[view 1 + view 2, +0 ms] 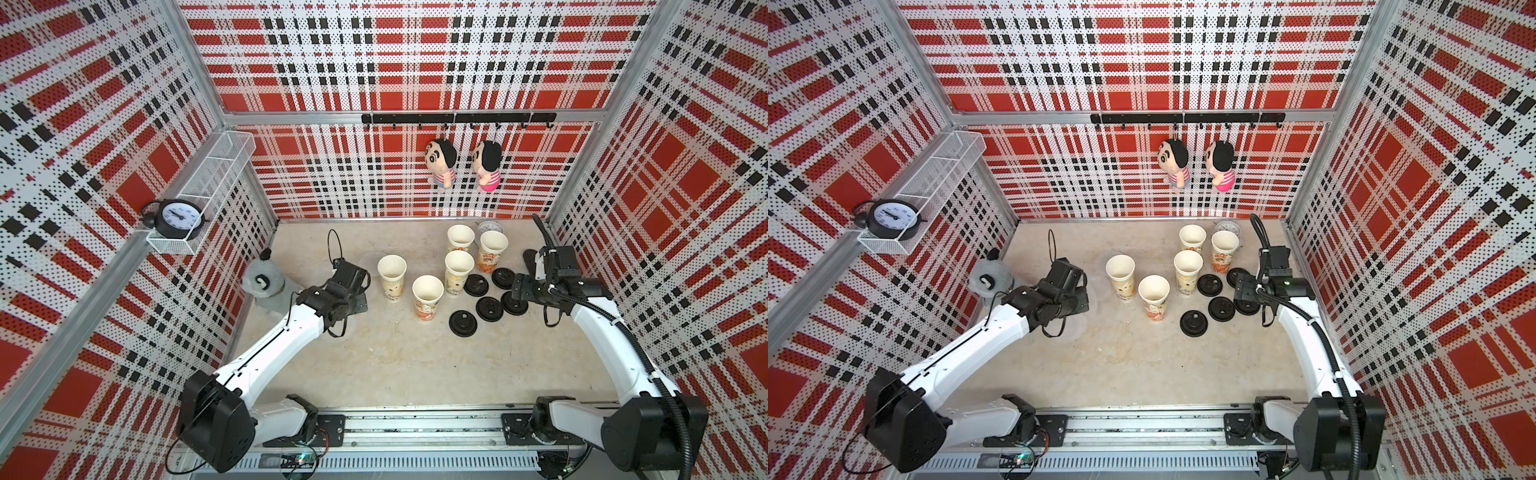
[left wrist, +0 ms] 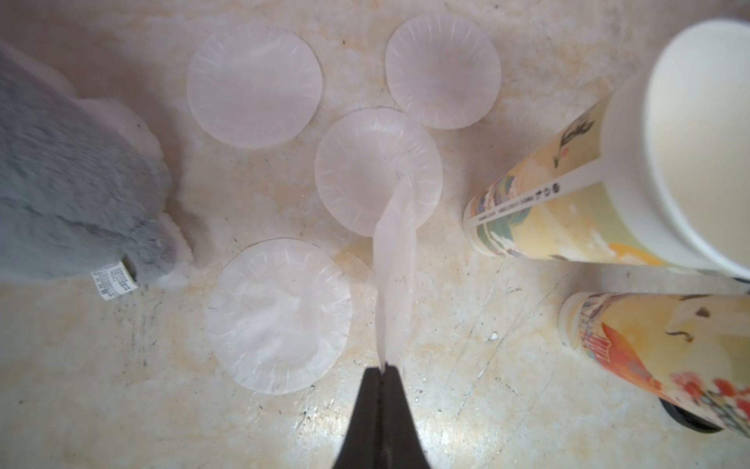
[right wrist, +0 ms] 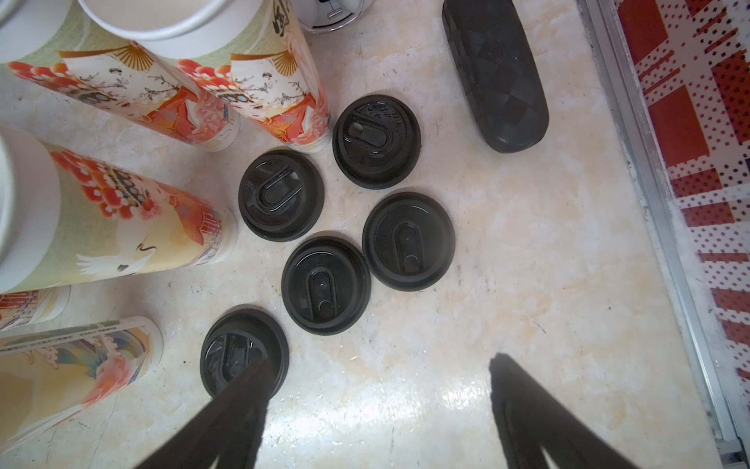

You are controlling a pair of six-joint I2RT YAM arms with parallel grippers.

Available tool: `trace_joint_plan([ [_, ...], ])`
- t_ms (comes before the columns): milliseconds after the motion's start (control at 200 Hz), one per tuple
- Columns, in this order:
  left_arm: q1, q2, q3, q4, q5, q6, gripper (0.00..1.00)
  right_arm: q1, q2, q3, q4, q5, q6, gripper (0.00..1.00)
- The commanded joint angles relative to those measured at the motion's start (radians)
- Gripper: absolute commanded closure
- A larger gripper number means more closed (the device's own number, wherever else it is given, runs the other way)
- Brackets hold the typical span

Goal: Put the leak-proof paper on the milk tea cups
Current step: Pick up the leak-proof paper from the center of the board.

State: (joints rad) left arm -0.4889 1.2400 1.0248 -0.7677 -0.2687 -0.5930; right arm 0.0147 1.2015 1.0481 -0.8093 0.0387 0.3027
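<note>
One paper sheet [image 2: 395, 260] lifted, all five cups [image 1: 428, 297] uncovered.
Both top views: the cups stand open on the table [image 1: 395, 365], the left arm [image 1: 291, 328] bent down beside them. Left wrist view: the left gripper [image 2: 383, 367] has its fingers pressed together on the edge of the paper sheet, which dangles limp over four more sheets [image 2: 278, 314] lying flat. Right wrist view: the right gripper [image 3: 381, 363] hangs with fingers wide apart, empty, above black lids [image 3: 324, 284]. Next, I reckon, the sheet must travel to a cup mouth and be released flat.
</note>
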Motion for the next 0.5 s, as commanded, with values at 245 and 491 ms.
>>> trace_joint_plan([
  [245, 0.015, 0.045, 0.416, -0.141, 0.007, 0.121, 1.00, 0.001, -0.029, -0.003, 0.012, -0.008, -0.011, 0.13],
  [491, -0.013, 0.148, 0.614, -0.071, 0.191, 0.176, 1.00, 0.001, -0.031, -0.011, 0.013, 0.000, -0.011, 0.12],
])
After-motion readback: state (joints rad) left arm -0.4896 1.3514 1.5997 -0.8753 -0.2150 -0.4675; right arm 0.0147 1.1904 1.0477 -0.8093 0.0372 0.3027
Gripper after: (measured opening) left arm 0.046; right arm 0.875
